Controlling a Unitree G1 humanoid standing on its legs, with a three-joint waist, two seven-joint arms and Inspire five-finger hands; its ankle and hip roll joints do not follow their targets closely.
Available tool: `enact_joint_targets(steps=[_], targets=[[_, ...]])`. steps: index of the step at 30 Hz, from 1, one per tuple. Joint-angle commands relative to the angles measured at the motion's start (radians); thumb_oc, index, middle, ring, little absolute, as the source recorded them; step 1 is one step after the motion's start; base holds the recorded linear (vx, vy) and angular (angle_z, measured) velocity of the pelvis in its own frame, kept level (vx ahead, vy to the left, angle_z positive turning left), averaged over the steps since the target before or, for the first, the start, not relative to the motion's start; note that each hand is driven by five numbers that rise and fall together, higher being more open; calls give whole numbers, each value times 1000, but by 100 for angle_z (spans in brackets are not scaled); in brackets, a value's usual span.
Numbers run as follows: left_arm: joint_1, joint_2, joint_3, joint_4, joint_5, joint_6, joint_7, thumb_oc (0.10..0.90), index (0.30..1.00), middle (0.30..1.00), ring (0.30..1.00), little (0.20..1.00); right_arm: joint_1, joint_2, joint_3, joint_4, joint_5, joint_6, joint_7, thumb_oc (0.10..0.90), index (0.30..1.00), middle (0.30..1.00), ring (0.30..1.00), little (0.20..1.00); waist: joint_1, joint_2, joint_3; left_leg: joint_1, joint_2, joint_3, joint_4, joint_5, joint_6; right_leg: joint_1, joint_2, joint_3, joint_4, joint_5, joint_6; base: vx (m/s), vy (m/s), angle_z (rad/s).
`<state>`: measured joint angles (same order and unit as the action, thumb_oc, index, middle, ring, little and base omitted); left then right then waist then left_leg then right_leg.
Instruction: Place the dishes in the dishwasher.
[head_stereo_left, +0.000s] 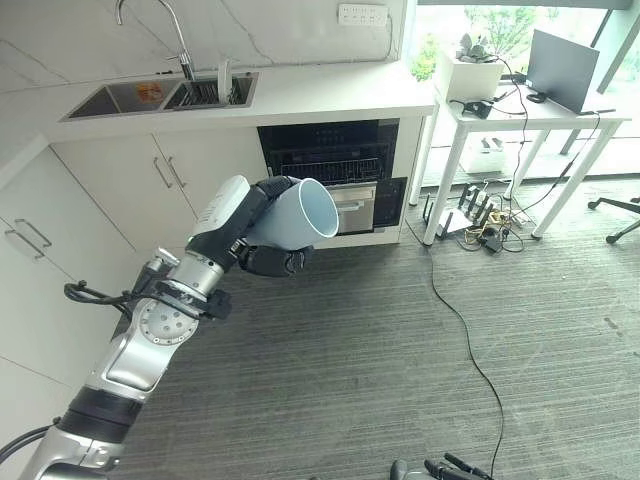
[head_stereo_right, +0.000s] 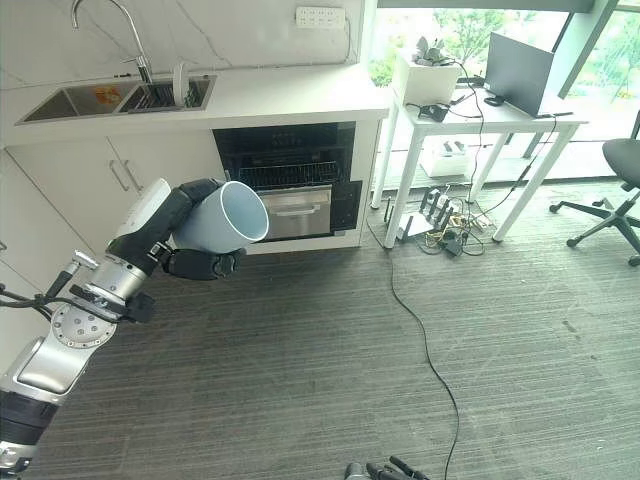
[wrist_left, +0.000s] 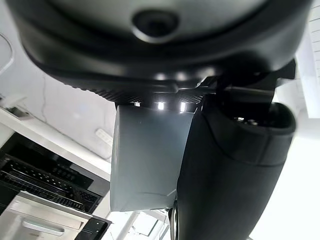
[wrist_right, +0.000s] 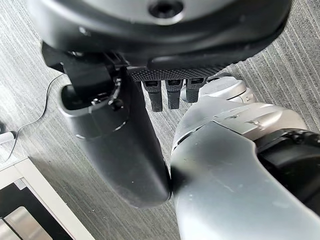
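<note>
Left hand (head_stereo_left: 268, 256) is curled round a pale blue cup (head_stereo_left: 297, 214) — probably light, rigid, slippery-walled, breakable — best held mid-wall.

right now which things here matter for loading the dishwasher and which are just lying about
For the job:
- pale blue cup, gripped in the left hand
- dishwasher, open under the counter, rack showing
- sink, with a dish standing in it

Just lying about:
- white table with monitor
- potted plant
- black cable across the floor
- office chair
</note>
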<state>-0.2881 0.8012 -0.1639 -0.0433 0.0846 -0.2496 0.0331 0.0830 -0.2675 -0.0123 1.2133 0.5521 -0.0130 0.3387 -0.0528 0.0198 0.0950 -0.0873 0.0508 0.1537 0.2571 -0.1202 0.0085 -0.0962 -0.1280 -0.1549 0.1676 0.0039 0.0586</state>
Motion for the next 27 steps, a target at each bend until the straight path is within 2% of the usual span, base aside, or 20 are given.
enact_joint_targets(steps=[1,4,5,9,10,11,12,13,15,18,20,21,24,25,26,27], targets=[[-60,-208,-90,108,-117,-6,161,400,300,300,300,300,-56,-87,50,-72,-142,-23,-164,800,900,900,900,900,-56,23,96,-14,49,6,43,-115,-59,-55,-34,44,132,-189,86,0,0,0],[-91,-205,-99,119,-130,9,158,400,300,300,300,300,-60,-83,42,-45,-120,-45,-167,800,900,900,900,900,-62,27,81,-12,64,2,43,-111,-69,-49,-23,57,132,-197,80,52,-116,1],[-106,-205,-105,131,-143,10,160,400,300,300,300,300,-62,-76,34,-27,-71,-50,-164,800,900,900,900,900,-64,33,71,-13,73,-5,43,-108,-77,-42,-12,56,132,-206,73,83,-213,11],[-120,-210,-109,138,-148,10,169,400,300,300,300,300,-77,-79,30,-31,-56,-58,-172,800,900,900,900,900,-70,32,61,2,63,-27,43,-97,-80,-28,15,75,132,-225,47,101,-217,21],[-111,-214,-103,129,-141,10,176,400,300,300,300,300,-84,-88,43,-39,-90,-67,-162,800,900,900,900,900,-62,2,70,40,35,-17,43,-29,-68,-8,14,96,132,-229,20,182,-288,4],[-106,-215,-98,126,-138,8,176,400,300,300,300,300,-85,-88,51,-38,-94,-79,-158,800,900,900,900,900,-55,-9,79,25,35,-18,79,6,-67,3,16,102,132,-229,11,229,-373,0],[-105,-211,-87,123,-140,12,159,400,300,300,300,300,-86,-89,63,-42,-94,-84,-159,800,900,900,900,900,-43,-18,103,-67,32,-35,244,33,-56,30,34,109,132,-228,-12,164,-249,-5],[-106,-208,-83,125,-144,13,148,400,300,300,300,300,-84,-91,65,-42,-90,-82,-159,800,900,900,900,900,-39,-15,112,-104,25,-39,275,42,-53,41,46,108,132,-229,-18,322,-178,28],[-95,-207,-75,143,-152,1,120,400,300,300,300,300,-88,-87,75,-39,-104,-75,-166,800,900,900,900,900,-5,25,140,-172,-15,-46,43,158,-66,109,112,112,132,-263,-19,534,62,19],[-72,-227,-72,142,-135,-3,121,400,300,300,300,300,-88,-84,86,-39,-100,-65,-180,800,900,900,900,900,13,59,147,-300,25,-61,43,191,-88,150,152,104,132,-286,-25,412,142,-30],[-70,-240,-66,174,-133,-26,127,400,300,300,300,300,-77,-90,85,-42,-103,-61,-193,800,900,900,900,900,12,69,144,-369,63,-5,43,197,-96,184,156,85,132,-312,-29,481,237,-32],[-69,-242,-59,191,-134,-39,131,400,300,300,300,300,-74,-91,82,-49,-115,-55,-204,800,900,900,900,900,7,73,136,-358,72,20,43,186,-92,193,155,80,132,-324,-27,668,435,-29],[-49,-237,-38,189,-130,-33,130,400,300,300,300,300,-79,-87,62,-45,-103,-10,-253,800,900,900,900,900,28,41,115,-298,-6,-20,43,130,-63,249,115,116,132,-355,-6,557,362,-42],[-51,-239,-36,192,-126,-38,122,400,300,300,300,300,-75,-83,54,-38,-92,-5,-258,800,900,900,900,900,32,33,106,-278,-19,-16,43,111,-48,258,107,117,132,-352,-3,480,315,-55],[-58,-236,-38,199,-121,-50,107,400,300,300,300,300,-59,-67,38,-31,-105,-16,-270,800,900,900,900,900,31,19,93,-239,-50,-6,43,70,-21,284,89,108,132,-341,10,543,407,-64],[-73,-224,-44,201,-118,-52,97,400,300,300,300,300,-49,-57,19,-31,-133,-27,-285,800,900,900,900,900,25,23,79,-205,-69,-9,43,33,10,304,79,88,132,-263,32,503,400,-39]])
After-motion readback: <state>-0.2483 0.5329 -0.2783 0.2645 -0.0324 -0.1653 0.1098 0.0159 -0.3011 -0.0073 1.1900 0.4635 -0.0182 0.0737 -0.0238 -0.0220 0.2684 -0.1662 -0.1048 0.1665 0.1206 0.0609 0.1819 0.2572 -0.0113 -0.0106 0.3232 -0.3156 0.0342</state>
